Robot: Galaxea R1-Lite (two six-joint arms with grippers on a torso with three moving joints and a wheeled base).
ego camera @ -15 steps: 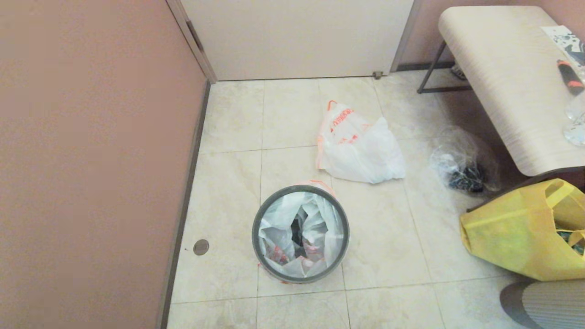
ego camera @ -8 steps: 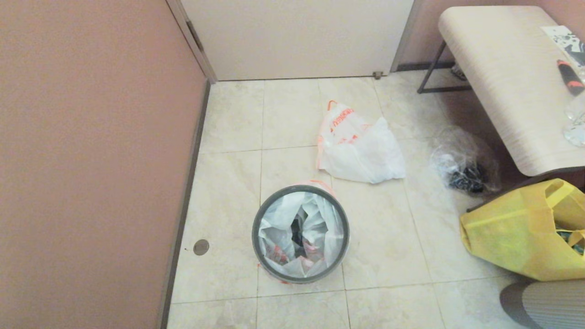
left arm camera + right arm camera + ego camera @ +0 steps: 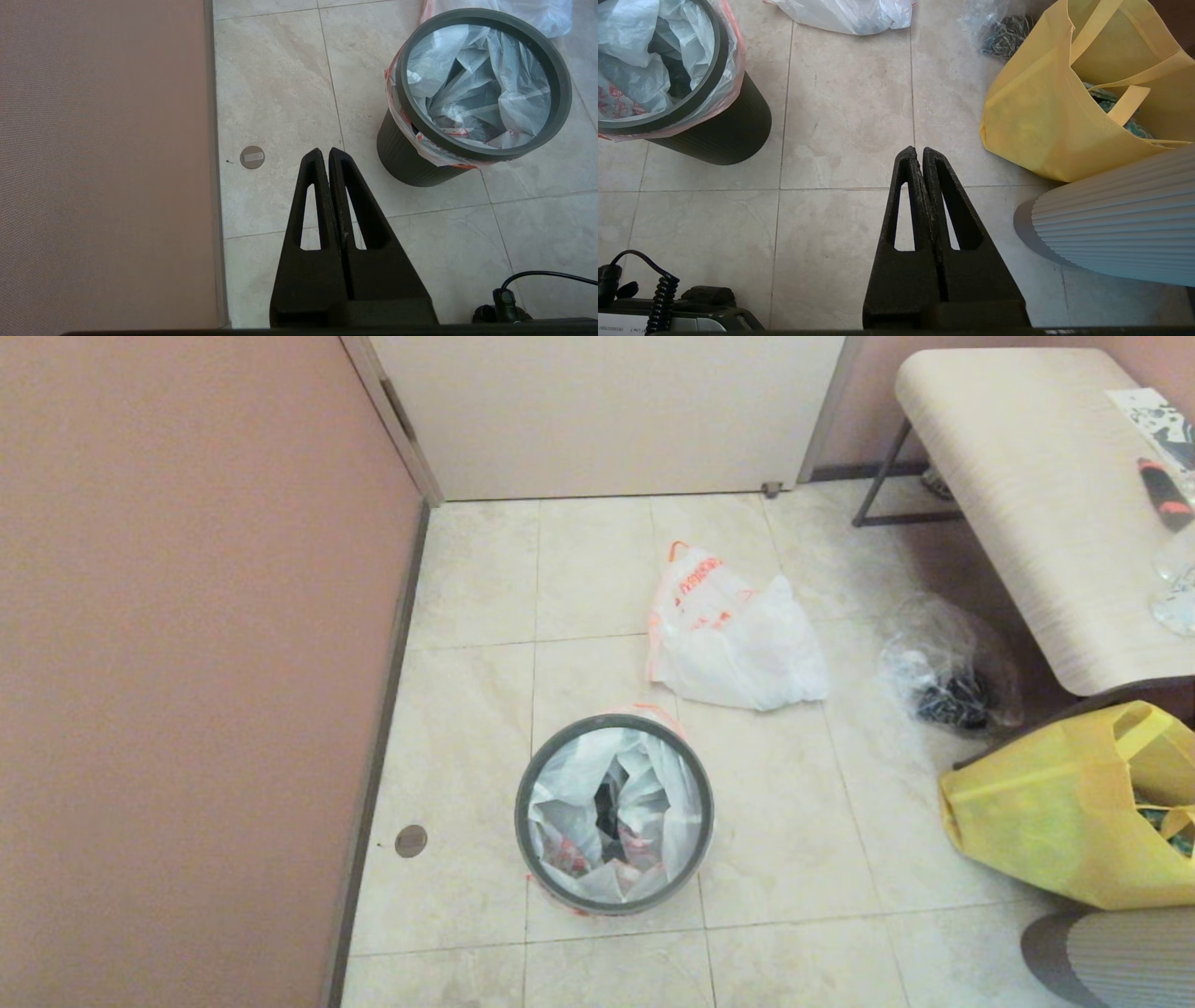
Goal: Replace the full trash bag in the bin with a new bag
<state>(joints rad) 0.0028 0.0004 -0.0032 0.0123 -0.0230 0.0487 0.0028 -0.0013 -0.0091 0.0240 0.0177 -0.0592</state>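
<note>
No change from the earlier frames: new bag (image 3: 616,803) lined the bin (image 3: 613,814), full bag (image 3: 733,639) lay on the floor beyond it. My left gripper (image 3: 324,158) and right gripper (image 3: 919,156) were clamped on nothing, out of head view. One bin, several bags; cups not discernible.

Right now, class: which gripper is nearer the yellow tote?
Right. The right gripper, shut, hovers over bare tile beside the yellow tote. The left gripper, shut, hangs near the wall, short of the bin.
</note>
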